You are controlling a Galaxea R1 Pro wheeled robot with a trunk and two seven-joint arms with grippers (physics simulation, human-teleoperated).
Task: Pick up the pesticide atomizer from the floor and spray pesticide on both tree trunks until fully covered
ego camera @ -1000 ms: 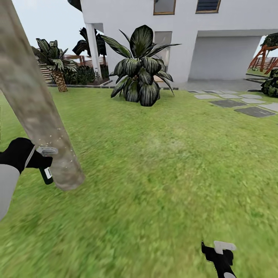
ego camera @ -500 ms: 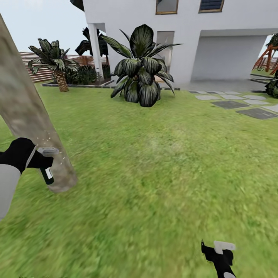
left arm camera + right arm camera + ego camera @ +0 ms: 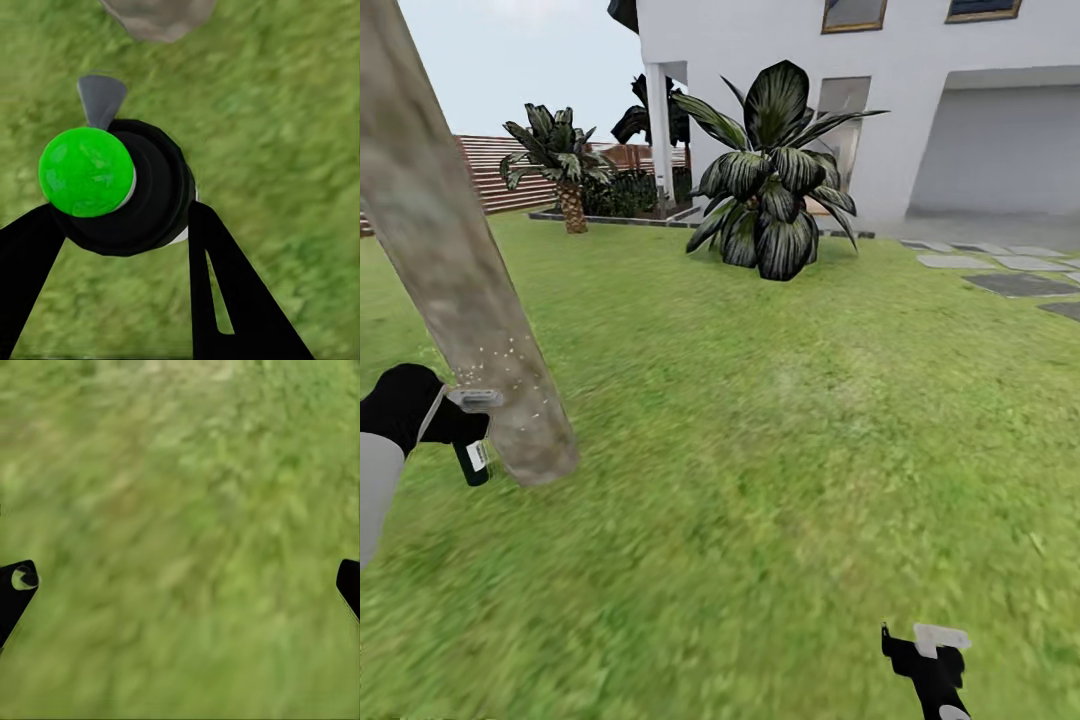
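Hanging upright in the clamped left end effector (image 3: 460,425), atomizer (image 3: 472,462) nozzle toward trunk (image 3: 460,290).

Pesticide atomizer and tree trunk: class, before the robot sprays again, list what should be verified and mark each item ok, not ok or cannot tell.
1. The left gripper is shut on the pesticide atomizer: ok; the left wrist view shows a finger on each side of the bottle.
2. Atomizer beside the tree trunk, near its base: ok.
3. Spray reaching the bark: ok; pale specks dot the trunk just above the gripper.
4. Trunk fully covered: cannot tell; its far side is hidden.
5. The right gripper is free: ok; it is open over the lawn.
6. Second tree located: cannot tell.
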